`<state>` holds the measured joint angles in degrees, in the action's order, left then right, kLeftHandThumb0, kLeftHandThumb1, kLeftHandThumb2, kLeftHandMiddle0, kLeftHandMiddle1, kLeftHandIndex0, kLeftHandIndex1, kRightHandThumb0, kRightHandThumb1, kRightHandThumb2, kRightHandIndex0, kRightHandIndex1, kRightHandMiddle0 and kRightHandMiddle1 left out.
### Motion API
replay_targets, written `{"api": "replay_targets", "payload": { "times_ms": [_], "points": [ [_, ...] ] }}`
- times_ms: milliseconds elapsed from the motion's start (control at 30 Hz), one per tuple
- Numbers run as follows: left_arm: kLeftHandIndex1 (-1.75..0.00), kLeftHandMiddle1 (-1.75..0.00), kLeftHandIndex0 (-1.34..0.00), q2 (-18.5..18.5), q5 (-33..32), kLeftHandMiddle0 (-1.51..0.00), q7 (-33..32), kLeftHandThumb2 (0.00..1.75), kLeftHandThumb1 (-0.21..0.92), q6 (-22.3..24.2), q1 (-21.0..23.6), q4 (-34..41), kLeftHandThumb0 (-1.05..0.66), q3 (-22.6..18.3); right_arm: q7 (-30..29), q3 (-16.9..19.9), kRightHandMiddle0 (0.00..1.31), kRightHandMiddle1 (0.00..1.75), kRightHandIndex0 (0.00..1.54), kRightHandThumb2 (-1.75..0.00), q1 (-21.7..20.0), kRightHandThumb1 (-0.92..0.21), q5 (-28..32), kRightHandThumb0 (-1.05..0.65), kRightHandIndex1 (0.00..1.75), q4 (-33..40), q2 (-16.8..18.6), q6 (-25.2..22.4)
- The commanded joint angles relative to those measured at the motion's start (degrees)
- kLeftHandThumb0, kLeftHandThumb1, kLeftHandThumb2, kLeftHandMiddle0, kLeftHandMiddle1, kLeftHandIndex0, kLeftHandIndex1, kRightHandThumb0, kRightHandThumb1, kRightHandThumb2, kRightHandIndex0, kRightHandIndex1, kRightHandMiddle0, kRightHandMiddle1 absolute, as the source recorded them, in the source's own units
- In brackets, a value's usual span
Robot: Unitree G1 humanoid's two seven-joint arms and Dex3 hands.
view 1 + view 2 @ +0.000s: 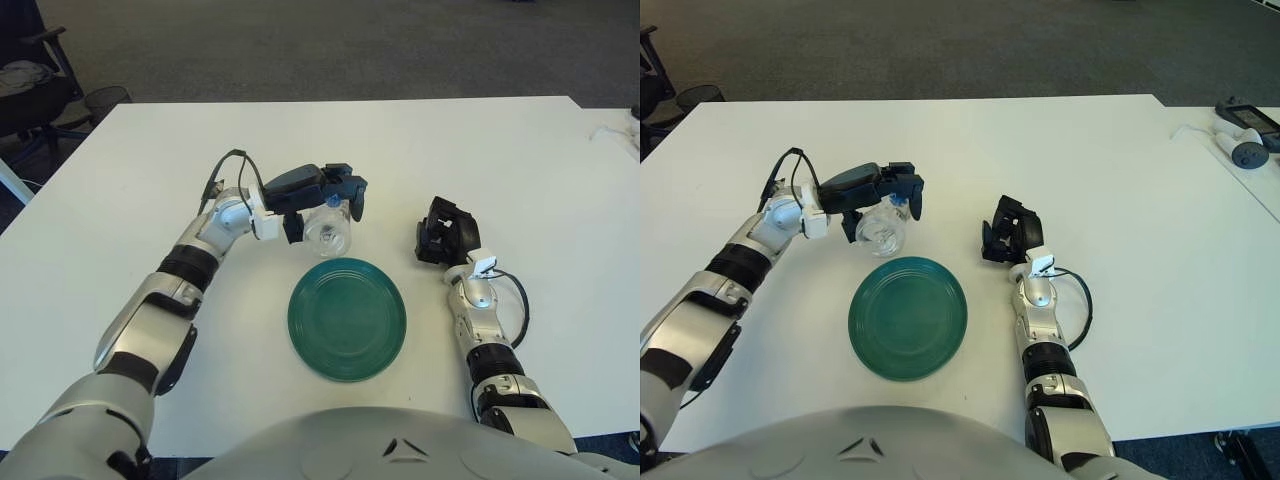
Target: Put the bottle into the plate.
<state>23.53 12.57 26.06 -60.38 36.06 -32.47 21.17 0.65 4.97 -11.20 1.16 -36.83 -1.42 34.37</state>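
1. The left hand (318,197) reaches in from the left over the white table (500,160), its dark fingers (352,190) curled around a clear bottle (329,229).
2. The bottle hangs just under the hand's palm, base turned toward the camera; a blue cap (332,201) shows up between the fingers.
3. The green plate (347,318) lies below the hand on the side nearer the robot's body; the bottle shows just past the plate's far rim, and whether it is above the rim or beyond it cannot be told.
4. The right hand (446,232) shows well off to the right of the left hand, beside the plate's right side, fingers curled in with nothing in them.
5. Far right of both hands, at the table's edge, lie a white cable (1195,131) and a small grey device (1248,152).
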Motion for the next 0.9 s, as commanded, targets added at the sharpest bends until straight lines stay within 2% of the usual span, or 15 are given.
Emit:
{"api": "replay_targets", "payload": {
  "times_ms": [0,133,200,333,467,667,867],
  "points": [
    [-1.75,-1.61,-0.6,-0.13,1.21,-0.86,0.16,1.59,0.04,-2.78,-0.97,3.94,0.0,0.33,-0.28,-0.47,1.02,1.75,1.2,-1.34,2.15,-0.24,-0.59,-0.06,1.75,-3.57,0.78,-1.33],
    [-1.75,-1.62,-0.64,-0.73,4.47,-0.89,-0.9,1.65,-0.01,-6.96,-2.37,6.77,0.0,1.08,-0.44,-0.49,1.02,1.75,1.2,-1.34,1.75,-0.24,-0.65,-0.06,1.75,-4.1,0.81,-1.19],
    [-1.75,-1.62,-0.66,1.52,7.41,-0.91,-0.33,1.68,-0.04,-7.69,-3.79,10.69,0.0,0.25,-0.5,-0.5,1.02,1.75,1.2,-1.34,1.56,-0.24,-0.66,-0.06,1.75,-4.37,0.81,-1.13],
    [-1.75,-1.61,-0.68,6.26,12.44,-0.93,2.14,1.7,-0.06,-5.36,-6.91,19.41,0.0,-1.48,-0.58,-0.45,1.02,1.75,1.2,-1.34,1.08,-0.24,-0.66,-0.06,1.75,-5.06,0.77,-0.96],
    [-1.75,-1.65,-0.69,8.61,17.99,-0.93,3.51,1.73,-0.08,-4.15,-5.81,23.18,0.0,-1.76,-0.65,-0.45,1.02,1.75,1.2,-1.34,0.72,-0.24,-0.63,-0.06,1.75,-5.49,0.74,-0.89],
    [-1.75,-1.72,-0.68,9.65,23.5,-0.89,1.73,1.74,-0.07,-3.05,-6.05,26.39,0.0,-2.41,-0.71,-0.42,1.02,1.75,1.2,-1.34,0.37,-0.24,-0.58,-0.06,1.75,-6.02,0.65,-0.78],
    [-1.75,-1.72,-0.68,10.16,24.23,-0.9,0.68,1.74,-0.07,-1.95,-6.72,27.72,0.0,-1.9,-0.73,-0.43,1.02,1.75,1.2,-1.34,0.26,-0.24,-0.56,-0.06,1.75,-6.3,0.63,-0.57]
  ]
}}
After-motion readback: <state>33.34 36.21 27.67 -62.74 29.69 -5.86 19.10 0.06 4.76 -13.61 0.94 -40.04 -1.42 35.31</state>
